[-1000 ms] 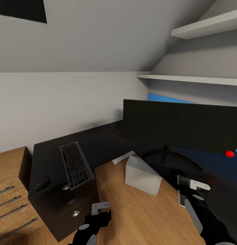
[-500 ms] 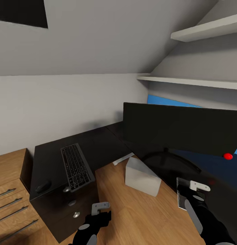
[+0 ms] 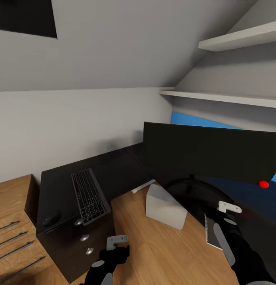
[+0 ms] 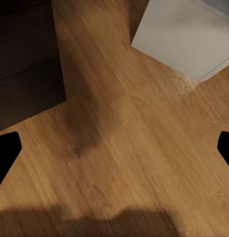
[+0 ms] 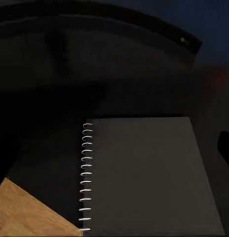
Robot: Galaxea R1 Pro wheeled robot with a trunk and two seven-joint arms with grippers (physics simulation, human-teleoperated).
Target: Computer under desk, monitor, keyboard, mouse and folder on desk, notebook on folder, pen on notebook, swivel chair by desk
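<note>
The dark desk (image 3: 114, 170) carries the keyboard (image 3: 88, 195) and mouse (image 3: 51, 219) near its left edge, the monitor (image 3: 211, 152) and spiral notebook (image 5: 144, 173) on its right part.

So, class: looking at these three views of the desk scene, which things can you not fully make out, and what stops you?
- Notebook: in the head view the right arm covers most of it.
- Monitor: cut off by the head view's right edge.
- Mouse: too small and dark against the desk.
- Left gripper: fingers cut off at the left wrist view's edges.
</note>
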